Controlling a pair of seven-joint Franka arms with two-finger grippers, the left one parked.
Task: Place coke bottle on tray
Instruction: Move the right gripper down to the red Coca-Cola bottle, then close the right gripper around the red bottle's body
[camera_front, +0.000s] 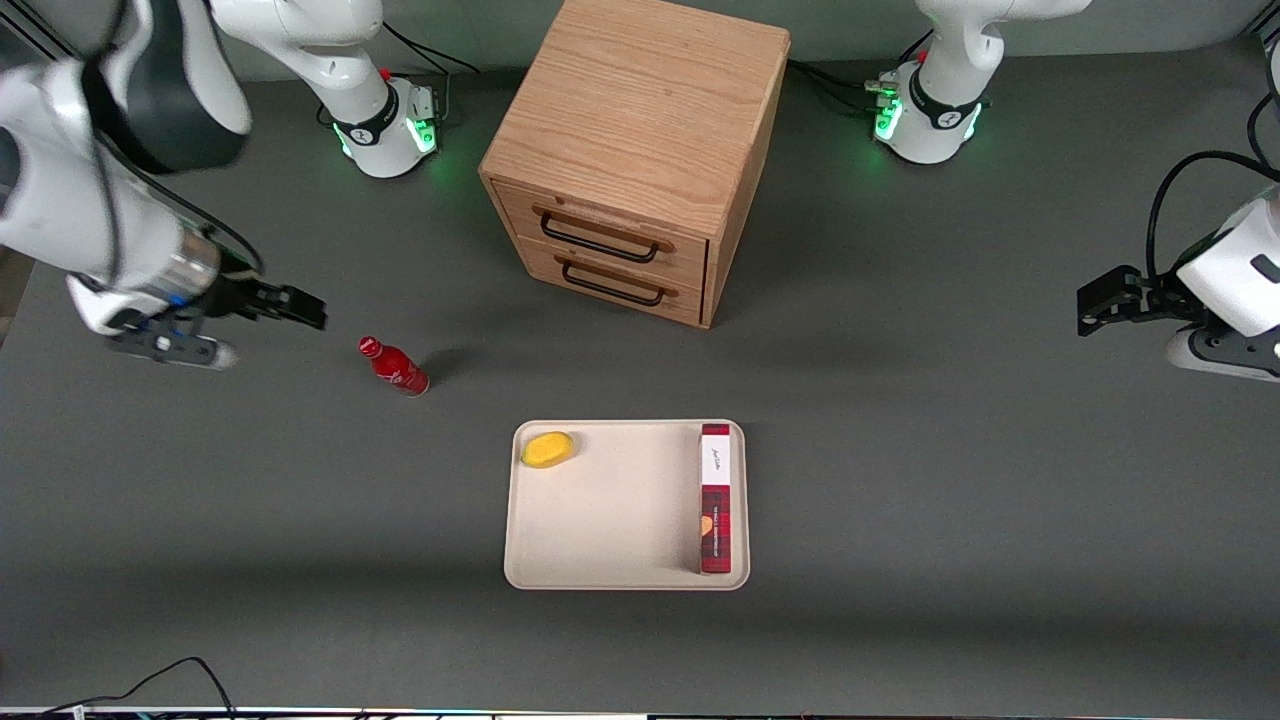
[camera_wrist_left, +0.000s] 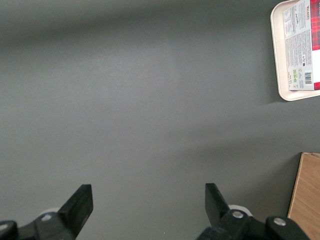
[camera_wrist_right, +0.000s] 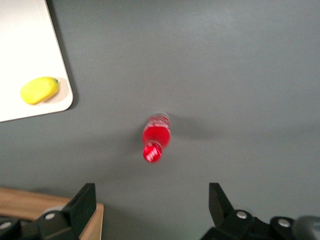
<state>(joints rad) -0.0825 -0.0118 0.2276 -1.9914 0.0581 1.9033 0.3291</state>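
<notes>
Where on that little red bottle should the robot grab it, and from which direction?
Probably the body just under the narrow neck, coming down from above. The coke bottle stands upright on the bare table, nothing beside it. The tool, open, hangs apart from it, toward the working arm's end, wide enough to straddle it.

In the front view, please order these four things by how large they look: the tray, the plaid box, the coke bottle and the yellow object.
1. tray
2. plaid box
3. coke bottle
4. yellow object

The last two look nearly alike, so their order is unsure. The gripper hovers beside the bottle, jaws open.
</notes>
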